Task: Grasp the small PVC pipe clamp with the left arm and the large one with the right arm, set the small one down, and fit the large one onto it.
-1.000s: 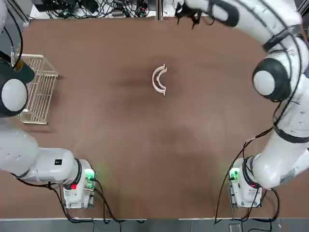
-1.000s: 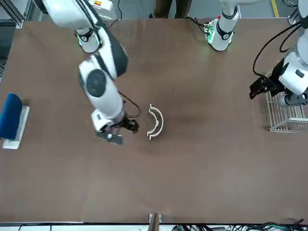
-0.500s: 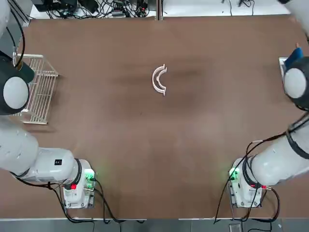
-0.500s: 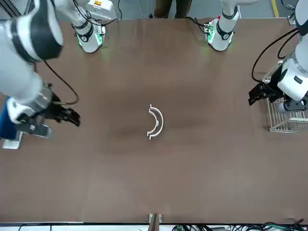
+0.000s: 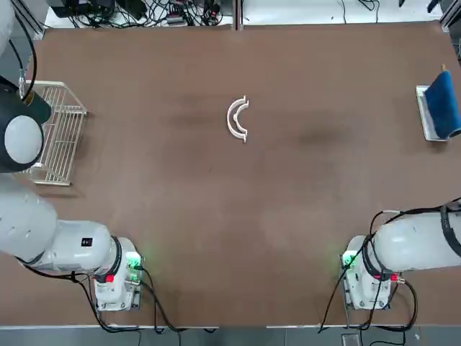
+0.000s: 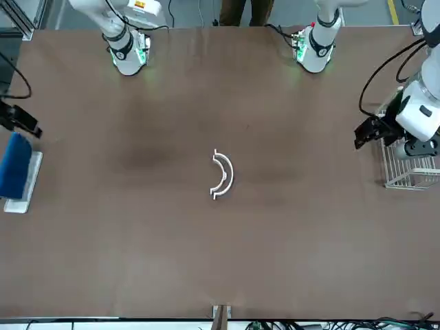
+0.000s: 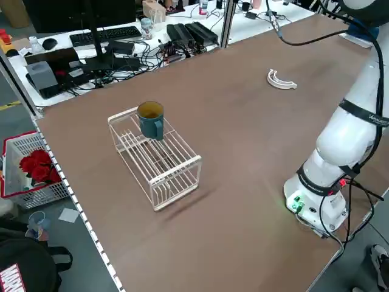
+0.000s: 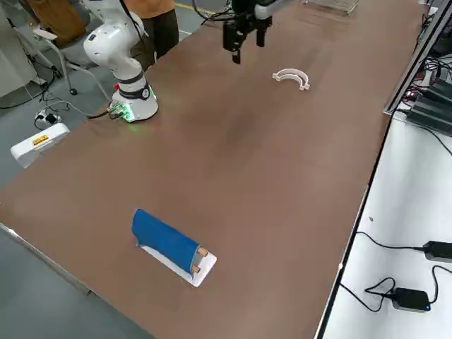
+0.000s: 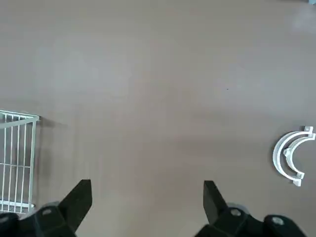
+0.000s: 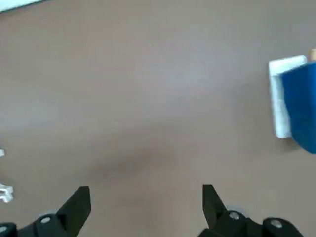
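Your small PVC pipe clamp (image 5: 240,120) nested inside the large one (image 5: 232,119) mid-tabletop toward the far edge, left claw (image 6: 365,132) spread above the left edge, right claw (image 6: 20,121) spread over the right edge.

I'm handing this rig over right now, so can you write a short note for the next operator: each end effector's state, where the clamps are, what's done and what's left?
Left end effector: open, empty, held over the wire rack at the table's left edge.
Right end effector: open, empty, out by the blue block at the right edge.
The small PVC pipe clamp lies mid-table, nested inside the large one.
Done: both clamps set down, the large one apparently fitted over the small.
Left: nothing obvious; just confirm the seating.
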Motion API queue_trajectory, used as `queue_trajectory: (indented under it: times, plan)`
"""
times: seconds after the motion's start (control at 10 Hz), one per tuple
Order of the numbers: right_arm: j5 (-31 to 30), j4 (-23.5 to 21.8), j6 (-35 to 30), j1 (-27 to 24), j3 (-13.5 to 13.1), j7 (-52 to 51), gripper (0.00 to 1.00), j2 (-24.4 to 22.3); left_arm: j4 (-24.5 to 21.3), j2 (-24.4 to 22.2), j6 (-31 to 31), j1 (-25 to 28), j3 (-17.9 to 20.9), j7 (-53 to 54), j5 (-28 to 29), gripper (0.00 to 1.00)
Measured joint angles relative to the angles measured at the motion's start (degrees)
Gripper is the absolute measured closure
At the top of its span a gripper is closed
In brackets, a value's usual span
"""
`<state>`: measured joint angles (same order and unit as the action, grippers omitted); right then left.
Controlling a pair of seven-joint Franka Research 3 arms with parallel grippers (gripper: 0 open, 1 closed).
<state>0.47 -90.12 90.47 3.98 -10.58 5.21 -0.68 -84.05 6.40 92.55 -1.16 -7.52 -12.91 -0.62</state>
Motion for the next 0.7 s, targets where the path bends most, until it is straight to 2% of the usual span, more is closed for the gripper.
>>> queue_trajectory:
  times: [0.7]
  plan:
    - [-1.67, 0.34, -2.12, -0.46, 2.68, -3.96, 0.00, -0.04, 0.00, -0.03, -0.25, 0.10, 0.02, 0.02, 0.00, 0.00]
